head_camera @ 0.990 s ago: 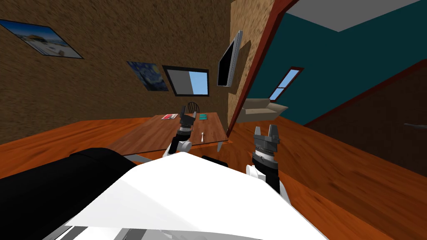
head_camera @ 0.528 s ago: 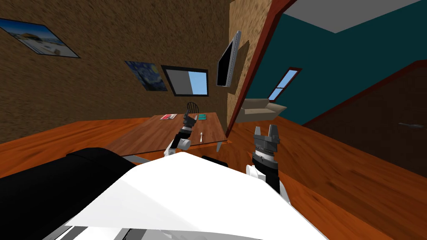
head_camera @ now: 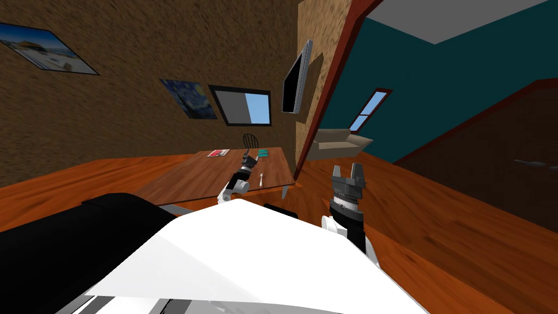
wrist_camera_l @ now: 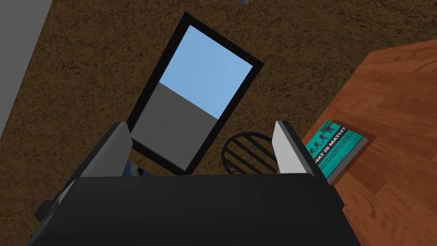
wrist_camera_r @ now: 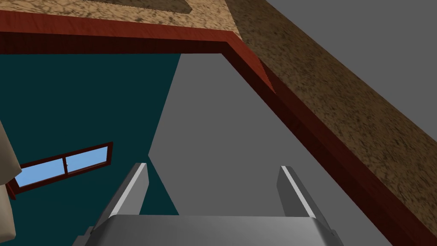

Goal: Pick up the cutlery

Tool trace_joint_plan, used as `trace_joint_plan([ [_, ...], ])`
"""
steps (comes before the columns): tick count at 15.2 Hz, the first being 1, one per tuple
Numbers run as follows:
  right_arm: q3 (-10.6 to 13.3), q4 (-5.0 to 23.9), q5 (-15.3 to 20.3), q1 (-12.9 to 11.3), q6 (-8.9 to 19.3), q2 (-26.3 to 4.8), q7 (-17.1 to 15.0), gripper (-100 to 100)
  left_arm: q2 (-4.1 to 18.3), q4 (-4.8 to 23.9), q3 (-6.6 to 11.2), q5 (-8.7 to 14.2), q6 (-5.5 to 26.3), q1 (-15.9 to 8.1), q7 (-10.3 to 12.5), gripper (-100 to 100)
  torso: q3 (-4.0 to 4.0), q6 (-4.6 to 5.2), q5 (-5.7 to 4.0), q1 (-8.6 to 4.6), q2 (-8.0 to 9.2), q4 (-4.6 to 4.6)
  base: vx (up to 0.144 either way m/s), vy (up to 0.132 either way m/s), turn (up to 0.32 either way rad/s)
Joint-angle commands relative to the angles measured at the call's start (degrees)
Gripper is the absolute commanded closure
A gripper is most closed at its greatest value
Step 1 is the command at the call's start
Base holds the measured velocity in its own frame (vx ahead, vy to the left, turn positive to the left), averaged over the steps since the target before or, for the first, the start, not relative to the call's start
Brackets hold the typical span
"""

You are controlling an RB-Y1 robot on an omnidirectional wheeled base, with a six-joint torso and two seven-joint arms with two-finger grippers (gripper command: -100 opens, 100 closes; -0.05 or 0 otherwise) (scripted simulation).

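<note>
A small pale piece of cutlery (head_camera: 262,179) lies on the brown wooden table (head_camera: 196,177), near its right edge. My left gripper (head_camera: 249,158) reaches out over the table, just left of and beyond the cutlery. In the left wrist view its fingers (wrist_camera_l: 288,147) stand wide apart with nothing between them, pointing past the table's far edge. My right gripper (head_camera: 347,172) is held up over the floor to the right of the table, open and empty, with its fingers (wrist_camera_r: 294,192) spread.
A teal book (head_camera: 264,153) (wrist_camera_l: 337,148) and a red-and-white book (head_camera: 218,153) lie at the table's far end. A dark chair (head_camera: 249,140) (wrist_camera_l: 249,153) stands behind the table at the wall. A doorway with a red frame (head_camera: 321,109) opens at the right.
My left arm has stretched further forward over the table, the gripper moving away from me toward the far end. The right arm has stayed where it was.
</note>
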Motion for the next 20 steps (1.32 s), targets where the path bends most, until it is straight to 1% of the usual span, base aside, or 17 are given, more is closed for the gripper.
trace_joint_plan([
  [1,0.0,0.0,0.0,0.0,0.0,0.0,0.0,0,0.2,1.6,0.93,1.0,2.1,-0.8,1.6,-100,0.00,0.00,0.00,0.00,0.00,0.00,0.014,-0.030,-0.006],
  [2,0.0,0.0,0.0,0.0,0.0,0.0,0.0,0,0.1,3.7,1.76,2.0,3.7,-1.6,3.2,-100,0.00,0.00,0.00,0.01,0.00,0.00,0.016,-0.030,-0.015],
  [5,0.0,0.0,0.0,0.0,0.0,0.0,0.0,0,0.1,5.8,2.60,3.0,5.8,-2.4,4.8,-100,0.01,0.01,0.00,0.02,0.01,0.01,0.014,-0.027,-0.011],
  [6,0.0,0.0,0.0,0.0,0.0,0.0,0.0,0,0.1,7.5,3.46,4.1,7.7,-3.2,6.5,-100,0.01,0.00,0.00,0.03,0.02,0.00,0.012,-0.030,-0.014],
  [7,0.0,0.0,0.0,0.0,0.0,0.0,0.0,0,0.1,8.0,3.46,4.1,7.7,-3.2,6.5,-100,0.01,0.00,0.00,0.03,0.01,0.01,0.014,-0.030,-0.011],
  [8,0.0,0.0,0.0,0.0,0.0,0.0,0.0,0,0.1,10.2,4.32,5.1,9.6,-4.1,8.1,-100,0.01,0.01,0.00,0.03,0.01,0.01,0.018,-0.029,-0.019],
  [9,0.0,0.0,0.0,0.0,0.0,0.0,0.0,0,0.1,10.2,4.32,5.1,9.6,-4.1,8.1,-100,0.00,0.00,0.01,0.02,0.00,0.00,0.016,-0.027,-0.010],
  [10,0.0,0.0,0.0,0.0,0.0,0.0,0.0,0,0.1,12.5,5.19,6.2,11.5,-4.9,9.8,-100,0.01,0.00,0.00,0.02,0.01,0.00,0.017,-0.031,-0.009],
  [11,0.0,0.0,0.0,0.0,0.0,0.0,0.0,0,0.1,12.5,5.19,6.2,11.5,-4.9,9.8,-100,0.00,0.00,0.00,0.01,0.00,0.00,0.015,-0.031,-0.011],
  [12,0.0,0.0,0.0,0.0,0.0,0.0,0.0,0,0.1,14.6,6.06,7.2,13.5,-5.8,11.5,-100,0.01,0.00,0.00,0.02,0.01,0.00,0.013,-0.030,-0.011],
  [13,0.0,0.0,0.0,0.0,0.0,0.0,0.0,0,0.1,14.8,6.06,7.2,13.5,-5.8,11.5,-100,0.00,0.01,0.00,0.02,0.01,0.00,0.013,-0.028,-0.013],
  [14,0.0,0.0,0.0,0.0,0.0,0.0,0.0,0,0.2,17.1,6.93,8.3,15.4,-6.6,13.2,-100,0.01,0.00,0.00,0.02,0.02,0.01,0.014,-0.030,-0.015],
  [15,0.0,0.0,0.0,0.0,0.0,0.0,0.0,0,0.2,17.1,6.93,8.3,15.4,-6.6,13.2,-100,0.01,0.00,0.00,0.02,0.02,0.00,0.011,-0.029,-0.009],
  [16,0.0,0.0,0.0,0.0,0.0,0.0,0.0,0,0.2,19.4,7.80,9.4,17.0,-7.5,14.8,-100,0.01,0.00,0.00,0.02,0.02,0.01,0.012,-0.034,-0.017],
  [17,0.0,0.0,0.0,0.0,0.0,0.0,0.0,0,0.2,19.4,7.80,9.4,17.3,-7.5,14.8,-100,0.02,0.00,0.00,0.01,0.02,0.01,0.014,-0.034,-0.013],
  [19,0.0,0.0,0.0,0.0,0.0,0.0,0.0,0,0.3,21.7,8.66,10.4,19.3,-8.3,16.4,-100,0.01,0.00,-0.01,0.00,0.01,0.01,0.019,-0.030,-0.010],
  [20,0.0,0.0,0.0,0.0,0.0,0.0,0.0,0,0.5,23.4,9.50,11.4,21.1,-9.2,18.1,-100,0.01,0.00,0.00,0.02,0.01,0.00,0.017,-0.028,-0.011],
])
